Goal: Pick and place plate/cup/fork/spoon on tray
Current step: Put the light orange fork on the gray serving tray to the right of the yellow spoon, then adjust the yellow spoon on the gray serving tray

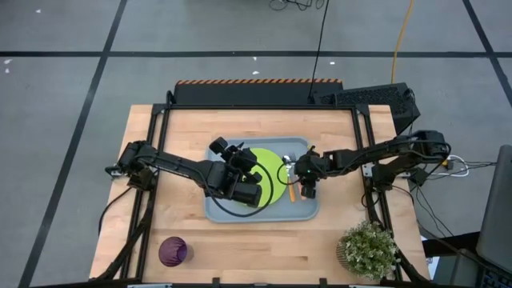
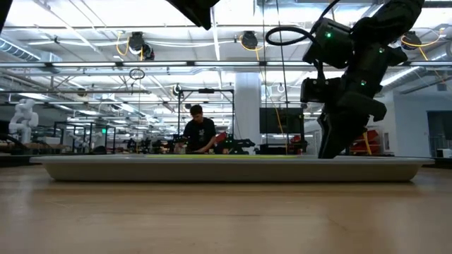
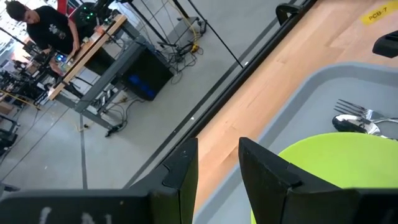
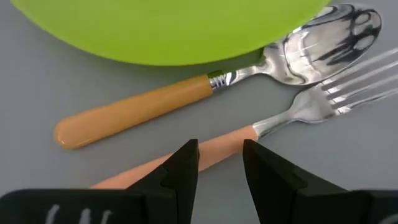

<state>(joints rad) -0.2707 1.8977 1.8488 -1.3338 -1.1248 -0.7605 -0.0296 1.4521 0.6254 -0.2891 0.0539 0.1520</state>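
Observation:
The lime-green plate (image 1: 270, 172) lies flat in the grey-blue tray (image 1: 308, 210) at the table's middle. The spoon (image 4: 143, 106) and the fork (image 4: 311, 106) lie side by side on the tray floor to the plate's right, and the spoon's bowl is partly under the plate's rim. My right gripper (image 4: 221, 149) is open, pointing down low over the fork's orange handle. My left gripper (image 3: 217, 149) is open and empty above the plate's far left edge (image 3: 336, 162). The purple cup (image 1: 173, 250) stands on the table near the front left, outside the tray. My right gripper comes from above, its fingertips (image 4: 186, 155) on either side of the fork's handle (image 4: 217, 146) near its metal neck. The handle runs slantwise through the gap. The fork lies flat on the tray. I cannot tell whether the fingers touch it.
A small potted plant (image 1: 368, 250) stands at the table's near right corner. A keyboard (image 1: 364, 96) lies at the far right edge. Bare wood lies between the tray and the cup. A person works at a bench far behind the table (image 2: 198, 130).

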